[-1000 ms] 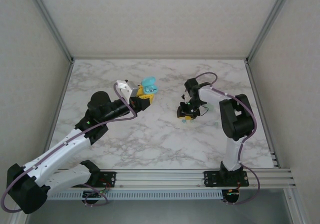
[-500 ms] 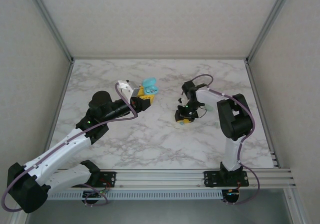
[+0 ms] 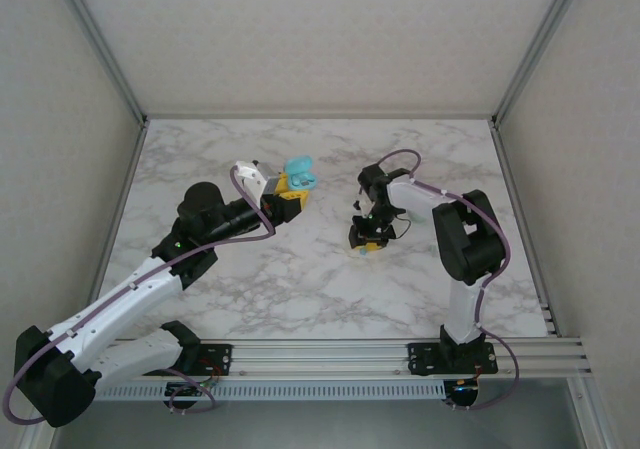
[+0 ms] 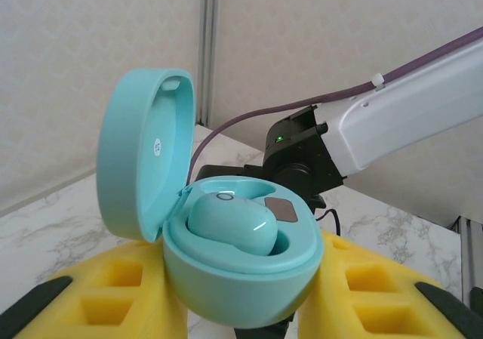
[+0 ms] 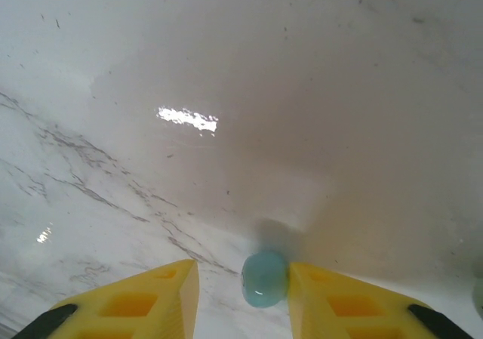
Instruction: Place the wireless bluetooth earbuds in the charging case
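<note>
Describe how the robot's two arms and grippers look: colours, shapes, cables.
The left arm and right arm have white shells and black joints. A purple cable loops along each. The left gripper and right gripper have yellow fingers with square pockets.

From above, the light is bright, even and diffuse, so the marble tabletop carries only faint, soft shadows and everything is sharp. In the left wrist view the open case is crisp, with small glossy highlights on the seated earbud, and the wall behind is slightly soft. The right wrist view is hazy and low in contrast, with a white patch of glare on the tabletop and a blurred shadow behind the loose earbud.
</note>
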Available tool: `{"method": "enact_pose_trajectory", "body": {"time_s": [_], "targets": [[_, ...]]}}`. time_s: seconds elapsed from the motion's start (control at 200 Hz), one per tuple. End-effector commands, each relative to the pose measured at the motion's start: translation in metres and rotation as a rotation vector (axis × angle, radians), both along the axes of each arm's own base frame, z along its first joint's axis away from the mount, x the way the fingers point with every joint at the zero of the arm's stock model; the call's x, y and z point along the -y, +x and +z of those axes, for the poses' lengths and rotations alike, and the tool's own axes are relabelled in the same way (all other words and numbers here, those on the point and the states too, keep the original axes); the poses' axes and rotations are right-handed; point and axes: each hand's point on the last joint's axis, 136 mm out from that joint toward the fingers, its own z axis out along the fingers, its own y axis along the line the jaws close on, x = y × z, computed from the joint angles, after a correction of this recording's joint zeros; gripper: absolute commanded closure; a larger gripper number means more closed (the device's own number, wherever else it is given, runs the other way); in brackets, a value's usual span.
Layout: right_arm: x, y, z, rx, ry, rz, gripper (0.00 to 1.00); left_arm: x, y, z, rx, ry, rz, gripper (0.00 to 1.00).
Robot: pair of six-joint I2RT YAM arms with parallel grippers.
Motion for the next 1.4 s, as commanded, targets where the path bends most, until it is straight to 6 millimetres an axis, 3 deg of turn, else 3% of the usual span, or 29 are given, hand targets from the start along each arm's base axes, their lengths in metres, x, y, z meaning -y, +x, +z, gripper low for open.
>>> {"method": "enact_pose_trajectory", "body": {"time_s": [0.0,0.405,1.086,1.246,1.392], "targets": [[0.004,-0.001,0.004,0.009,-0.067,0.039,0.64,0.002,-0.005,0.010,0.007,-0.019,-0.018,0.72],[0.011,0.001,-0.003,0.018,-0.194,0.065,0.66,0.001,-0.004,0.009,0.004,-0.012,-0.011,0.71],[0.006,-0.001,-0.013,0.000,-0.237,0.043,0.74,0.000,-0.004,0.006,-0.001,-0.005,-0.007,0.71],[0.005,0.001,-0.005,0.023,-0.222,0.022,0.80,0.000,-0.003,0.006,0.001,-0.004,-0.002,0.71],[-0.005,0.004,0.024,0.080,-0.137,-0.005,0.82,0.000,-0.003,0.004,0.006,0.004,-0.002,0.71]]}}
